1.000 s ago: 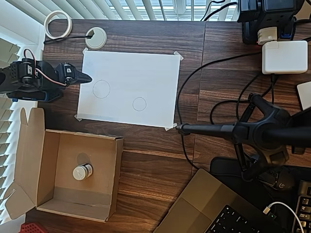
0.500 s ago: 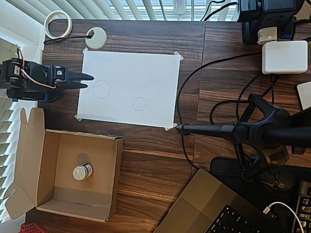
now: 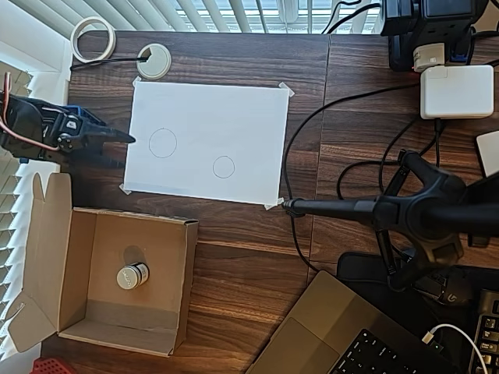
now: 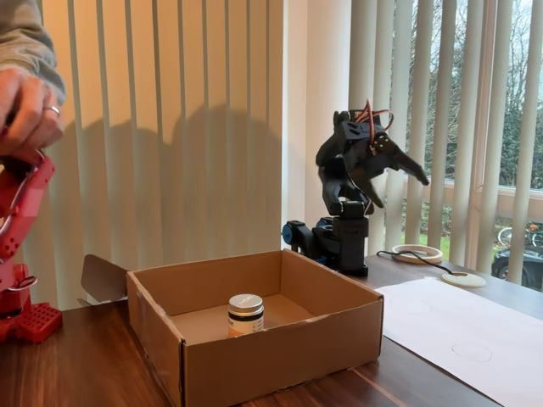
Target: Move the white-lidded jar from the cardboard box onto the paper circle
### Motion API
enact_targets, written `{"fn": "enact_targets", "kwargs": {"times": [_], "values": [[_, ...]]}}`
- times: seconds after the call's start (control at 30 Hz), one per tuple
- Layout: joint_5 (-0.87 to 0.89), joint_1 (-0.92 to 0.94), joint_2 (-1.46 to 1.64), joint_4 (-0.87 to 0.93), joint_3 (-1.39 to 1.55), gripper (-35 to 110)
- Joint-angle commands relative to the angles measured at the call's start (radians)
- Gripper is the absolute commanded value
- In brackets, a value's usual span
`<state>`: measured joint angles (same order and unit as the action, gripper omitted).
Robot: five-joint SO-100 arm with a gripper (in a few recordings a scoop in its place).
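Black two-finger gripper (image 4: 397,180) up high in fixed view, fingers spread apart, holding nothing. Nearest in that view: big brown cardboard box (image 4: 280,356) with loose flaps. Small round jar with white lid (image 4: 245,314) stands upright on box floor, also seen from above (image 3: 132,275). Further off: white taped paper sheet (image 3: 234,109) with two small pencil circles (image 3: 224,167), bare. Gripper well apart from jar.

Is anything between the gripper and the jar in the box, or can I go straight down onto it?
Only the cardboard box itself: the white-lidded jar stands inside it, below the rim, so its walls block a sideways approach. The gripper is raised well above and open, and nothing covers the jar from above.
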<state>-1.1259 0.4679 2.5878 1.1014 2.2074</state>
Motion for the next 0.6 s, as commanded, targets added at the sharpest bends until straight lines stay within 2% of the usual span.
{"fn": "enact_targets", "kwargs": {"times": [0.0, 0.27, 0.57], "values": [[-0.201, 0.167, -0.261, -0.144, -0.175, 37], [-0.506, 0.439, -0.784, -0.287, -0.499, 40], [-0.787, 0.609, -1.095, -0.348, -0.647, 45]]}}
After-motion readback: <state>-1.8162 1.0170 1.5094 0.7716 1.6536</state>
